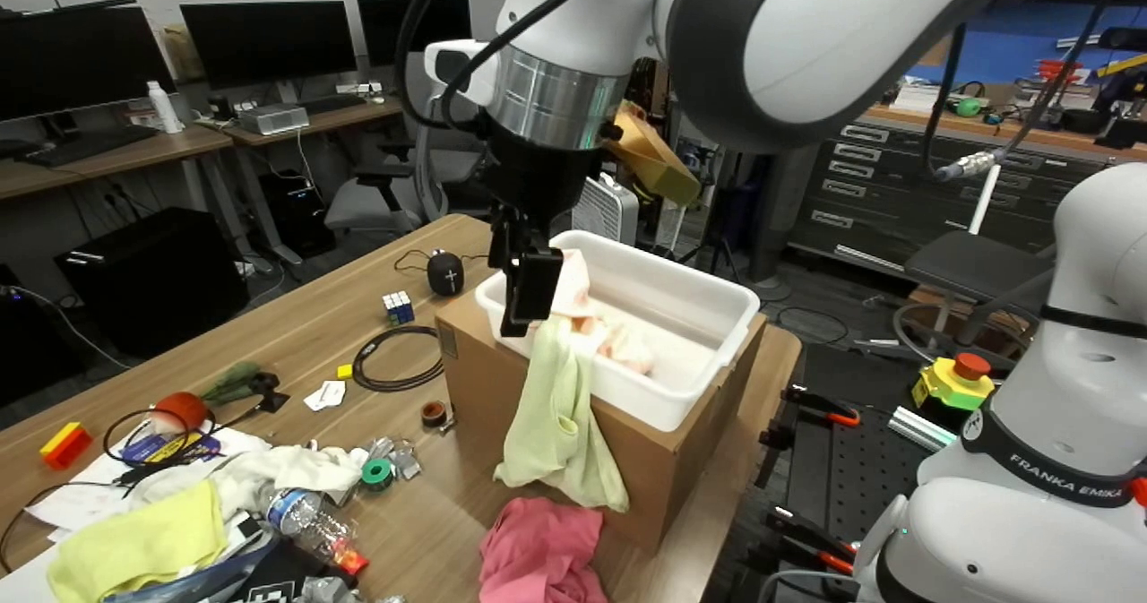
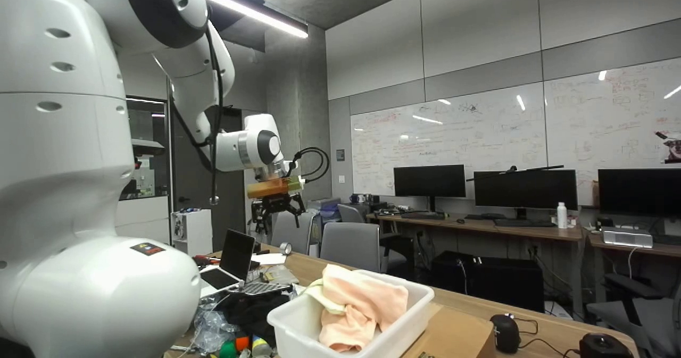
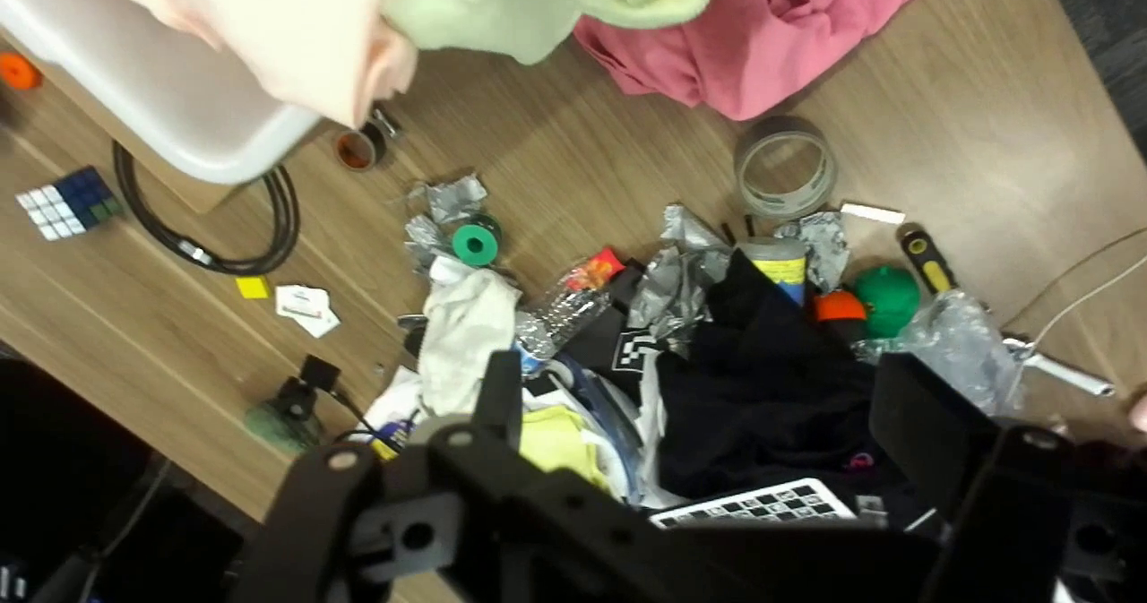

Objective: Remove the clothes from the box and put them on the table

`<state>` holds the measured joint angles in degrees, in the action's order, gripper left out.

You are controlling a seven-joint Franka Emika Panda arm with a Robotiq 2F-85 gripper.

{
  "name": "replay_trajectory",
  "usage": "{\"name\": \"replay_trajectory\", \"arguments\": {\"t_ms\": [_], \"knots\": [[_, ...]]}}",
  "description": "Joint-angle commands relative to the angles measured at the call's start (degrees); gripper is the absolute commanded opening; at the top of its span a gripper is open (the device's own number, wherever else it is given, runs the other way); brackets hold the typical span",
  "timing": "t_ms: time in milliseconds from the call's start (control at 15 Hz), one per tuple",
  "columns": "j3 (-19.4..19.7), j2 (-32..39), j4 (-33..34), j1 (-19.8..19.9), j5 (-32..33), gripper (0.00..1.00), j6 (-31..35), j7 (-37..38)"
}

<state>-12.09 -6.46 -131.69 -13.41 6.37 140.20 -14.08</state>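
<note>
The box is a white tub (image 1: 650, 403) set in a brown carton (image 1: 484, 379) on the wooden table (image 1: 314, 334). Peach cloth (image 2: 367, 294) lies bunched inside it, rising above the rim. A pale green garment (image 1: 560, 424) hangs over the tub's edge and down the carton's side. Beside the carton, a pink garment (image 1: 542, 549) rests crumpled on the table. My gripper (image 3: 703, 388) is open, its fingers wide apart with nothing between them. In the wrist view it hangs above the table clutter, apart from the garments. An exterior view also shows the gripper (image 2: 279, 221) higher than the tub.
Below my gripper lie a black cloth (image 3: 762, 397), a yellow cloth (image 1: 143, 540), a plastic bottle (image 1: 309, 522) and foil scraps. A coiled black cable (image 1: 399, 358), a puzzle cube (image 1: 398, 307) and a black speaker (image 1: 445, 272) sit near the carton. An open laptop (image 2: 234, 262) stands farther along.
</note>
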Motion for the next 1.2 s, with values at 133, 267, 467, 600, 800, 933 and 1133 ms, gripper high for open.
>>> {"name": "replay_trajectory", "arguments": {"t_ms": [133,267,467,600,800,933,1133], "knots": [[4.1,2.1,2.8,4.1,-4.6,1.0,-3.5,5.3],[5.4,3.2,3.6,5.1,-8.1,1.0,-5.9,6.3],[6.3,5.7,5.0,6.3,-11.5,1.0,-8.4,8.9],[6.6,7.2,5.6,6.9,-12.6,1.0,-9.2,11.3],[6.7,9.9,6.4,7.5,-12.3,1.0,-9.4,15.4],[6.8,11.4,6.8,7.7,-12.0,1.0,-9.6,17.9],[7.0,12.6,7.2,7.9,-11.6,1.0,-10.7,20.8]]}}
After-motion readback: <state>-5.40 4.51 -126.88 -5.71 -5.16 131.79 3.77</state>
